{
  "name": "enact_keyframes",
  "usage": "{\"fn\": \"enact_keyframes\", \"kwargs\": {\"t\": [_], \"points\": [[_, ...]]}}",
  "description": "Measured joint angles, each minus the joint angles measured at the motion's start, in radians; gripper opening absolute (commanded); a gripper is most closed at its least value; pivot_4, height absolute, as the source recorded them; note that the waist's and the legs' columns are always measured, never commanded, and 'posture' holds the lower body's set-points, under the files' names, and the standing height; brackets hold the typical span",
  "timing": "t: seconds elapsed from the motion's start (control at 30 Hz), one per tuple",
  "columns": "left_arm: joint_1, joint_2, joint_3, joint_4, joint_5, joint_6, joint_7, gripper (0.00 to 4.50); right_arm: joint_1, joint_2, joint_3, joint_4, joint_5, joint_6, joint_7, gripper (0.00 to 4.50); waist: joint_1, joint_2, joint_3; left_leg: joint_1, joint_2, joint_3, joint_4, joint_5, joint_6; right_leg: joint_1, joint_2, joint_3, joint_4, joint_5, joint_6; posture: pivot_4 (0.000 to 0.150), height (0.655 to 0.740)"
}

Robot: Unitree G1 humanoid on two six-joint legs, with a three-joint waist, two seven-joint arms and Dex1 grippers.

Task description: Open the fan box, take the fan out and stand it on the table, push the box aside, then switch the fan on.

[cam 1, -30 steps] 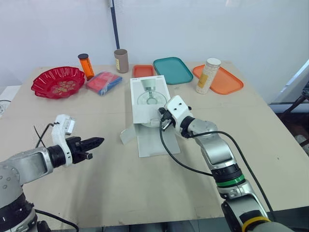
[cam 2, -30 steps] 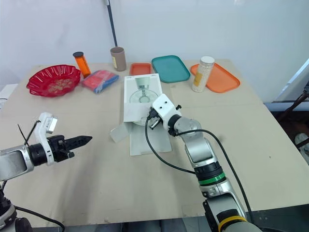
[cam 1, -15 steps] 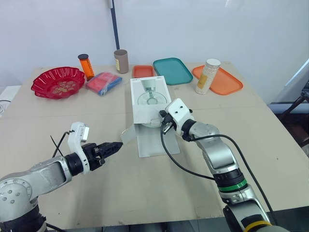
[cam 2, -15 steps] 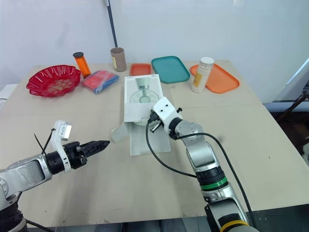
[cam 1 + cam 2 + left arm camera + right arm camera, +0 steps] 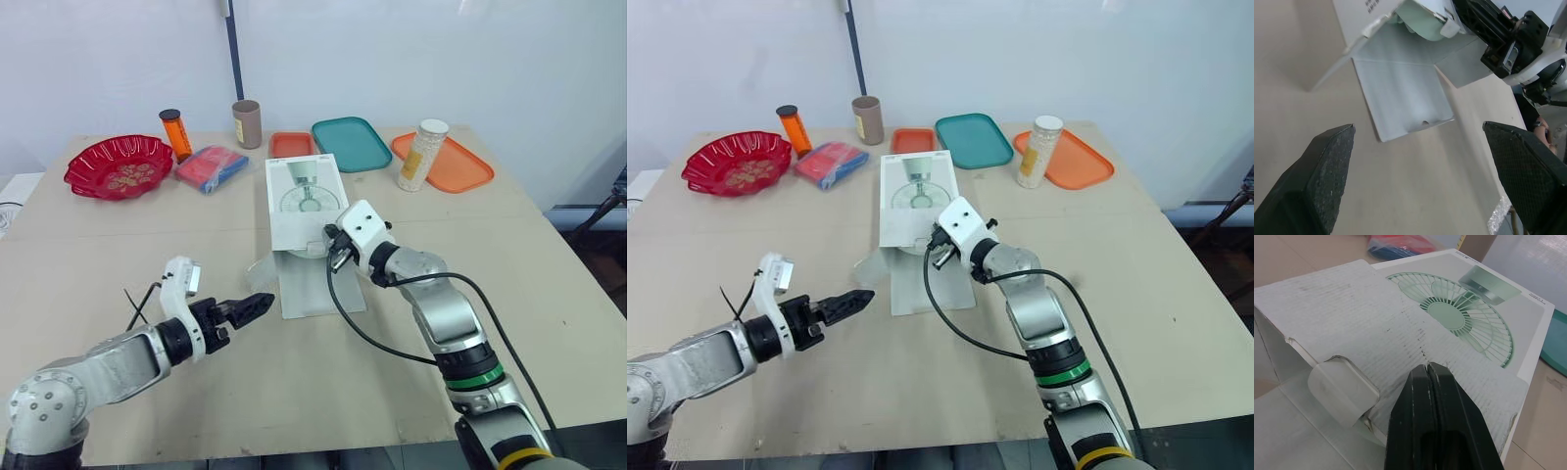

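The fan box (image 5: 304, 196) lies flat in the middle of the table (image 5: 509, 274), its picture side up and its near end open. A long flap (image 5: 318, 284) lies spread on the table towards the robot, with a smaller side flap (image 5: 259, 270) beside it. In the open mouth, part of the pale green and white fan (image 5: 1422, 24) shows.

The right gripper (image 5: 1427, 367) has its fingers pressed together, with the tips resting on the folded-back corrugated top flap. The left gripper (image 5: 253, 305) hovers low over the table near the side flap, pointing at the box, its fingers spread wide.

Along the far edge stand a red bowl (image 5: 118, 166), an orange bottle (image 5: 174, 134), a brown cup (image 5: 246, 123), a teal tray (image 5: 351, 143) and an orange tray (image 5: 460, 168).
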Motion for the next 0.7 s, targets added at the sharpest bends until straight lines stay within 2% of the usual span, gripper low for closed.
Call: {"fn": "enact_keyframes", "kwargs": {"t": [0.13, 0.27, 0.7], "points": [[0.008, -0.059, -0.065, -0.005, 0.028, -0.083, 0.019, 4.44, -0.001, -0.009, 0.001, 0.000, 0.000, 0.000, 0.002, 0.00, 0.003, 0.000, 0.000, 0.000, 0.000, 0.000, 0.000, 0.000, 0.000, 0.000, 0.000, 0.000, 0.000, 0.000, 0.000, 0.150, 0.7400], [0.007, -0.148, -0.128, 0.000, 0.125, -0.158, 0.017, 4.44, -0.004, -0.017, 0.002, 0.001, 0.000, 0.000, 0.003, 0.00, 0.004, 0.000, 0.000, 0.000, 0.000, 0.001, 0.000, 0.000, 0.000, 0.000, 0.000, 0.000, -0.001, 0.000, 0.000, 0.150, 0.7400], [-0.119, -0.293, -0.224, 0.201, 0.447, -0.205, -0.077, 4.44, -0.016, -0.040, 0.007, 0.000, -0.001, 0.008, 0.022, 0.00, 0.007, 0.001, -0.001, 0.000, 0.000, 0.000, 0.000, 0.000, 0.001, 0.001, 0.001, 0.000, -0.001, 0.000, 0.001, 0.150, 0.7400]]}}
